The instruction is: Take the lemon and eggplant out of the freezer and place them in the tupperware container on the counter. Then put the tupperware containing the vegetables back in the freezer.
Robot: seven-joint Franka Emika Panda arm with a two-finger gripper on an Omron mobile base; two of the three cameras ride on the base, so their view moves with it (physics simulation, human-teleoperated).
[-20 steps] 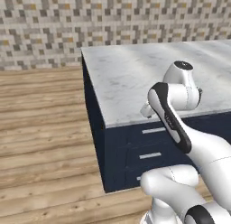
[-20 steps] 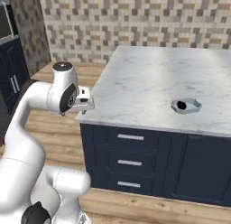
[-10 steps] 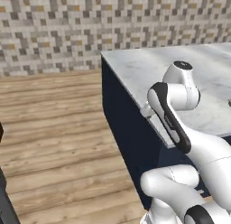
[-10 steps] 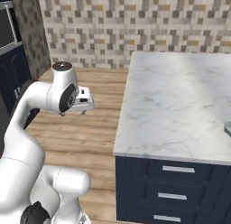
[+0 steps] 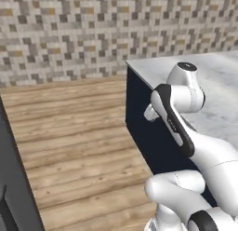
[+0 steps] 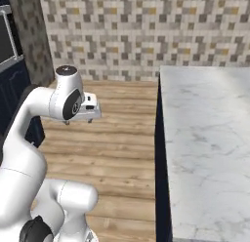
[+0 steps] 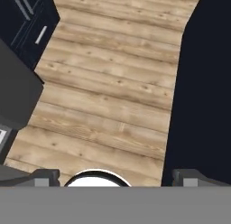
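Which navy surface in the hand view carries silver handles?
The cabinet at the upper left: three slim silver handles show on it. The navy panel along the right edge is plain, with no handles.

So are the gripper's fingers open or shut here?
Open. In the hand view the gripper has its two dark fingertips far apart, with bare wooden floor between them and nothing held.
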